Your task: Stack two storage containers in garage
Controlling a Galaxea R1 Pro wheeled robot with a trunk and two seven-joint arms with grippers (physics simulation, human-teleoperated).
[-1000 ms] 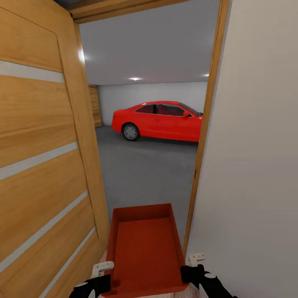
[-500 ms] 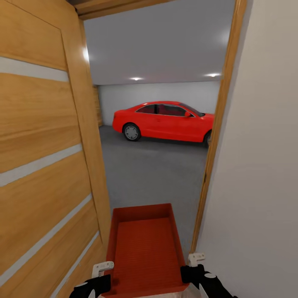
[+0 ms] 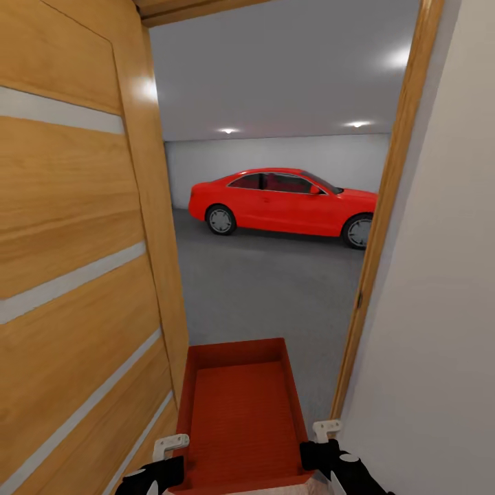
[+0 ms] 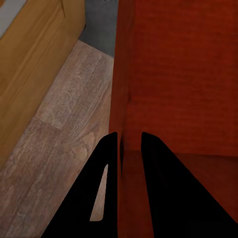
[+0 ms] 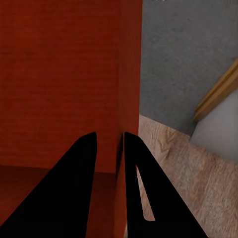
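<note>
The robot carries one orange-red container (image 3: 240, 412) in front of it, right at the doorway to the garage. The container is not in the garage yet. It is up in the air, low at the front of the robot, between the open wooden door (image 3: 75, 275) and the pale wall (image 3: 440, 309). I judge the job is only partly done: this box has to go through the doorway and down onto the grey floor (image 3: 268, 282), and the other box must be stacked with it. No second box can be seen here.

The container is a long open box with thin plain walls. It is empty, and its bottom has fine lines on it. It looks level.

The left gripper (image 4: 130, 148) pinches the box's left wall, with one finger inside and one outside, jaws narrow on the thin wall. The right gripper (image 5: 110, 148) pinches the right wall the same way. So both grip the box, one on each side.

Under the box, the wrist views show brown wood planks (image 4: 64, 129), and the grey floor starts just ahead. Far inside the garage a red car (image 3: 285, 201) stands by the back wall.
</note>
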